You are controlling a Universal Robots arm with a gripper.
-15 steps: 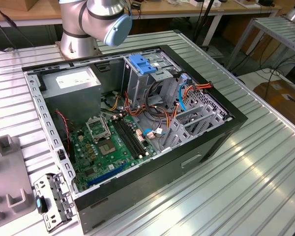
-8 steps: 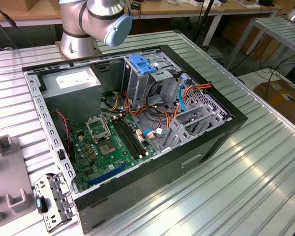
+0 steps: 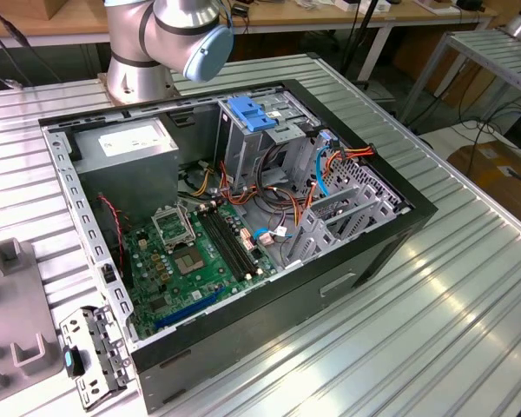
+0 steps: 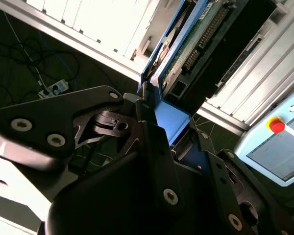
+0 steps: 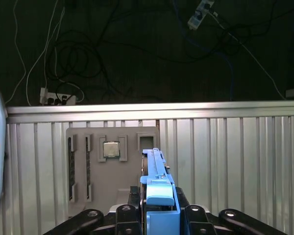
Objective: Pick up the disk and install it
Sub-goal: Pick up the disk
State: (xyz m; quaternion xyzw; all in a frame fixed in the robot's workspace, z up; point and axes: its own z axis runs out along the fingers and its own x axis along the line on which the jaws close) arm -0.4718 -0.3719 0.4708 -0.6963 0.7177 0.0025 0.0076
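Disk (image 4: 186, 58) is clamped edge-on in my gripper (image 4: 170, 128), closed on its blue rails (image 5: 159, 193), over the ribbed table (image 5: 235, 161). I judge it stiff, weighty and shock-sensitive: grip the rails, not the bare circuit board (image 4: 198, 39).

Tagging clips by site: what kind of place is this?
Probably a robotics lab: an open computer case on a ribbed metal table, the arm's base beside it, a pendant with red stop button.
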